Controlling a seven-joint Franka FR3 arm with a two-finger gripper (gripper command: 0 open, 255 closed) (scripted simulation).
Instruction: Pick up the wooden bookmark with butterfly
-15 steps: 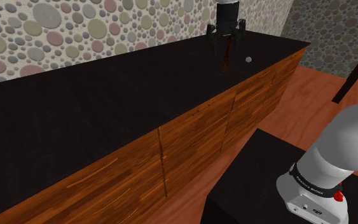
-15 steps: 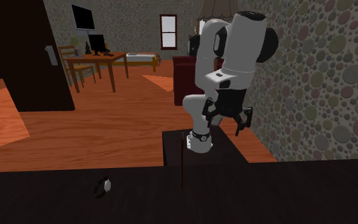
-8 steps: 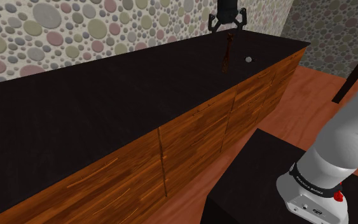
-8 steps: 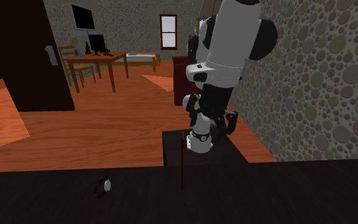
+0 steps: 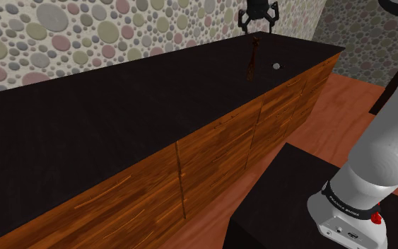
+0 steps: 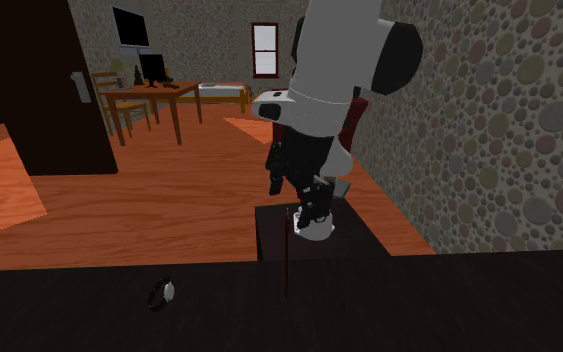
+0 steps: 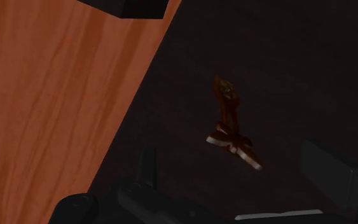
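Note:
The bookmark (image 5: 251, 60) is a thin dark reddish-brown strip standing upright on the black countertop (image 5: 119, 120), near its far end. In the second exterior view the bookmark (image 6: 287, 250) reads as a narrow vertical line. My gripper (image 5: 259, 22) hangs open well above it, in front of the pebble wall, touching nothing. The gripper (image 6: 297, 190) is also seen under the white arm. Looking along the hand, the bookmark (image 7: 231, 121) with its carved top lies some way beyond the spread fingers (image 7: 147, 167), and the gripper (image 7: 234, 175) holds nothing.
A small round grey object (image 5: 276, 66) lies on the counter close to the bookmark, also seen as (image 6: 163, 293). The counter's wooden front (image 5: 211, 155) drops to an orange wood floor. The pebble wall (image 5: 84, 35) backs the counter. My black stand (image 5: 282, 205) sits below.
My gripper has risen from around the bookmark's top to well above it, fingers spread, and the hand has turned. The bookmark has stayed upright in place.

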